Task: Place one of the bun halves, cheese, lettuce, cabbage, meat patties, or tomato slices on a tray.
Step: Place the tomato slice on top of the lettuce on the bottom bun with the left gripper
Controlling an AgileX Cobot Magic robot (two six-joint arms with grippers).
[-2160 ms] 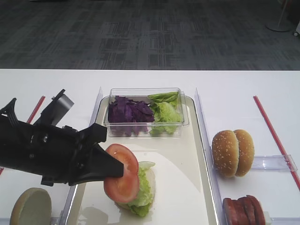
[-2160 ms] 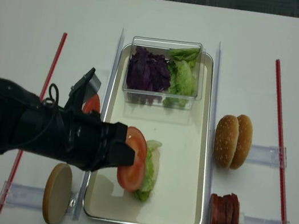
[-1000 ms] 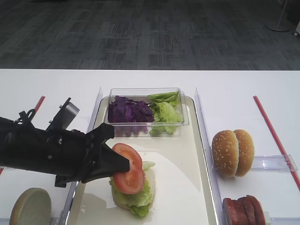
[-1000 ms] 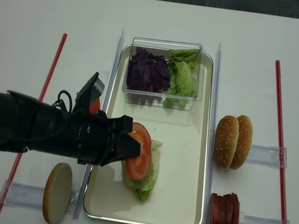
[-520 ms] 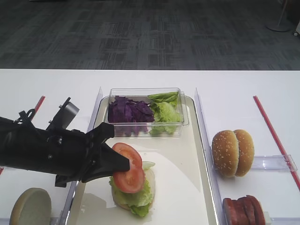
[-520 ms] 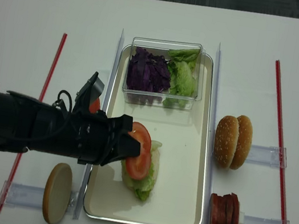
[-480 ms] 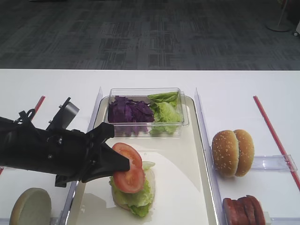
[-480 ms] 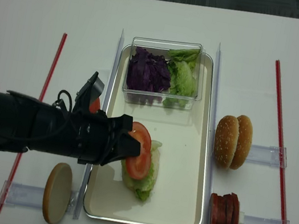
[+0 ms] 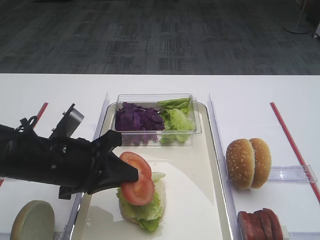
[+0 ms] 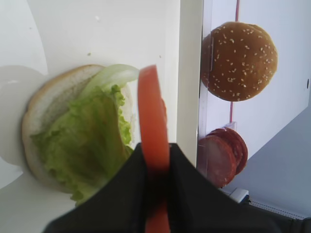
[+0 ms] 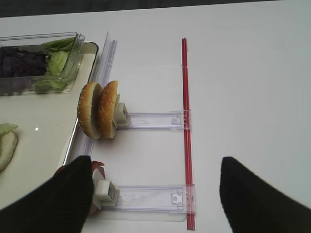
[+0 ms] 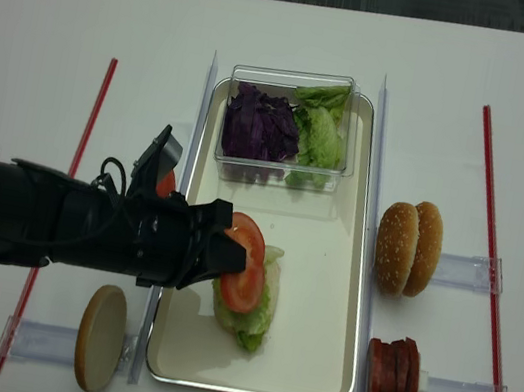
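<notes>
The left hand [image 9: 131,175] is pinched shut on a tomato slice [image 9: 136,178], gripping it by its edge so that the slice stands nearly on its rim in the left wrist view, tilted over the lettuce [image 9: 141,211] below. That lettuce lies on a bun half [image 10: 53,104] sitting on the tray [image 9: 200,200], toward its near left part. The slice hangs just above the lettuce, perhaps brushing it; contact cannot be told for sure.

The step in hand looks like the setting-down of the tomato on the stacked bun. The next move likely calls for laying the slice flat onto the lettuce, then parting the jaws and backing off to the left without dragging the leaves or the slice along.

The right hand [image 11: 154,187] shows only as two dark fingers [image 11: 56,194] standing wide apart, holding nothing, above the counter [image 9: 250,95] near the meat patties [image 9: 260,222].

The counter is white and smooth, with red strips and clear plastic holders on it. A clear box [image 9: 155,120] at the far end of the tray holds purple cabbage [image 9: 137,119] and more green leaves. Two sesame buns [image 9: 248,162] stand on edge to the right, and a flat bun piece [image 9: 32,220] stands on edge at the near left. Beyond the counter is dark grey patterned carpet.
</notes>
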